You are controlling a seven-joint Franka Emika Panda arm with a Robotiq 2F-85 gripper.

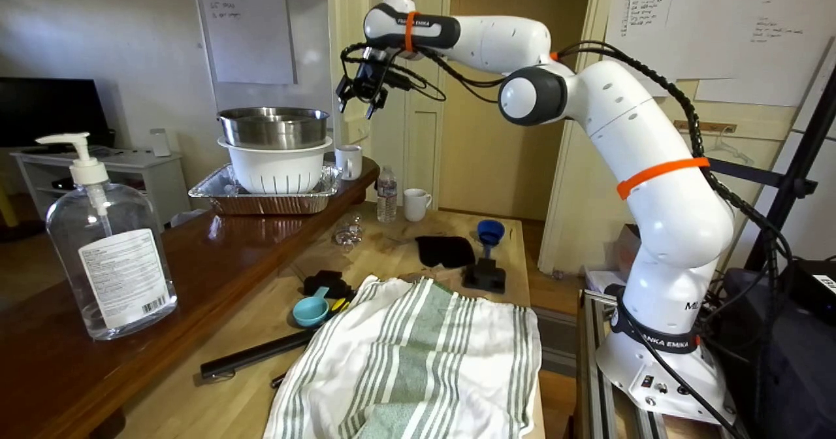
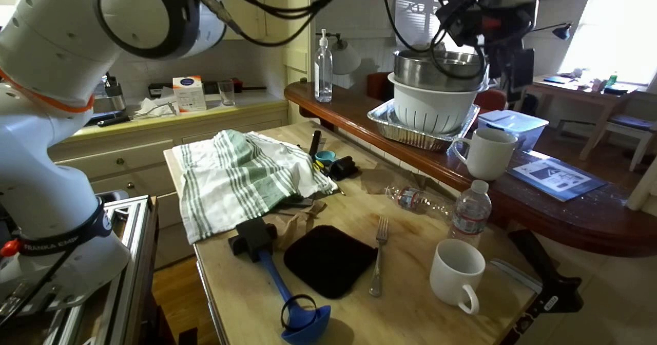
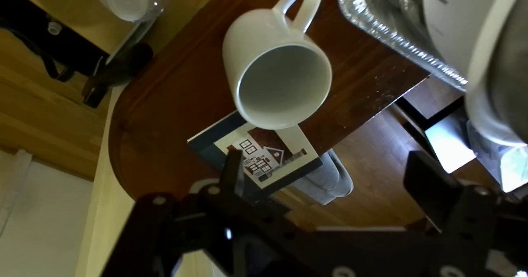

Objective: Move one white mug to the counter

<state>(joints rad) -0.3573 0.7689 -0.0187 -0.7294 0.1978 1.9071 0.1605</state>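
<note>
On the left in an exterior view, the pump bottle (image 1: 111,256) is way off from the fingers (image 3: 431,182), up on the counter (image 1: 222,256) (the dark glossy surface), so I'd ignore it. Next comes the foil tray (image 1: 274,204) with a white colander (image 1: 277,171) in it and a metal bowl (image 1: 274,133) stacked on that, off to one side of the fingers. That pile is what I'd worry about bumping, probably topples easy.

Then a white mug (image 1: 348,161), upright on the counter, below the fingers and not touching them, handle toward the tray. The fingers themselves are spread wide and holding nothing, see the wrist view. So imo the job already looks done if that's the mug they mean, and the step is just a clean exit: straight up first, leave the fingers spread, no sideways swing until they're well above the mug and the bowl.

Further right, and lower than the fingers, there's a water bottle (image 1: 386,197) and near it a second white mug (image 1: 415,205), upright on the lower wooden surface (image 1: 382,253). Can't tell if that one's wanted instead. If it is, I'd come down with one finger inside the rim and one outside, clear of both handle and bottle, squeeze gently, and lift well over the counter's edge before going across.
</note>
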